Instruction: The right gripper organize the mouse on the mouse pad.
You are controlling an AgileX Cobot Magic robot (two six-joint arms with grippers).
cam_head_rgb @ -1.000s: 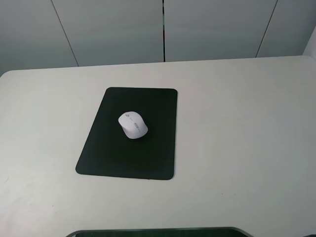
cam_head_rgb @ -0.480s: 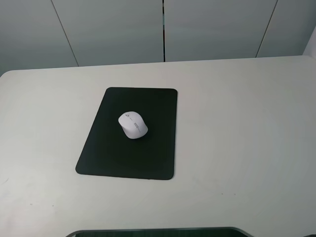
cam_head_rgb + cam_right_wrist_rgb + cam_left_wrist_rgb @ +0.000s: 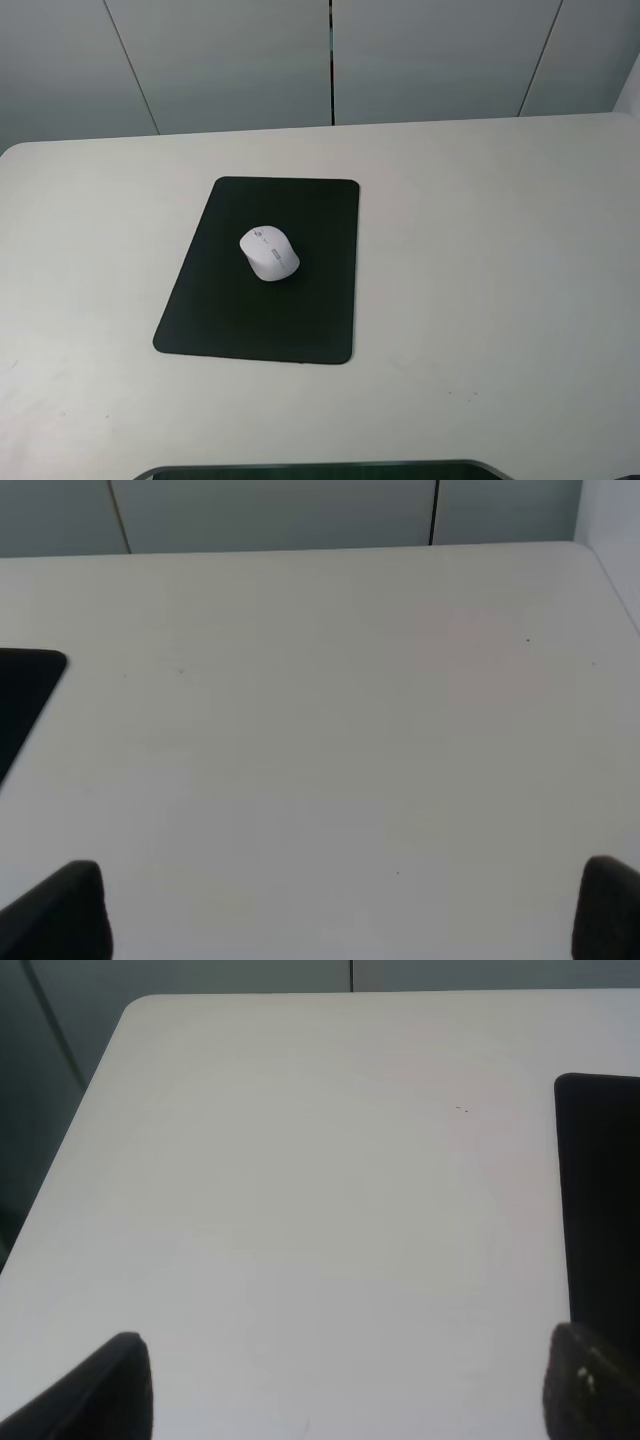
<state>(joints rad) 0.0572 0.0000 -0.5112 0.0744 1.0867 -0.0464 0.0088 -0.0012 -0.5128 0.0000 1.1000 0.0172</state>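
The white mouse (image 3: pixel 269 252) lies on the black mouse pad (image 3: pixel 220 310), a little above the pad's middle, turned slightly askew. No arm shows in the exterior high view. In the right wrist view my right gripper (image 3: pixel 335 915) is open and empty, its fingertips (image 3: pixel 60 910) wide apart over bare table, with a corner of the pad (image 3: pixel 20 700) at the edge. In the left wrist view my left gripper (image 3: pixel 345 1390) is open and empty over bare table, with the pad's edge (image 3: pixel 600 1200) beside it. The mouse is out of both wrist views.
The white table (image 3: pixel 480 260) stretches to the right of the pad. Grey wall panels (image 3: pixel 330 60) stand behind its far edge. A dark strip (image 3: pixel 320 470) runs along the near edge. The table's rounded far left corner (image 3: pixel 140 1010) shows in the left wrist view.
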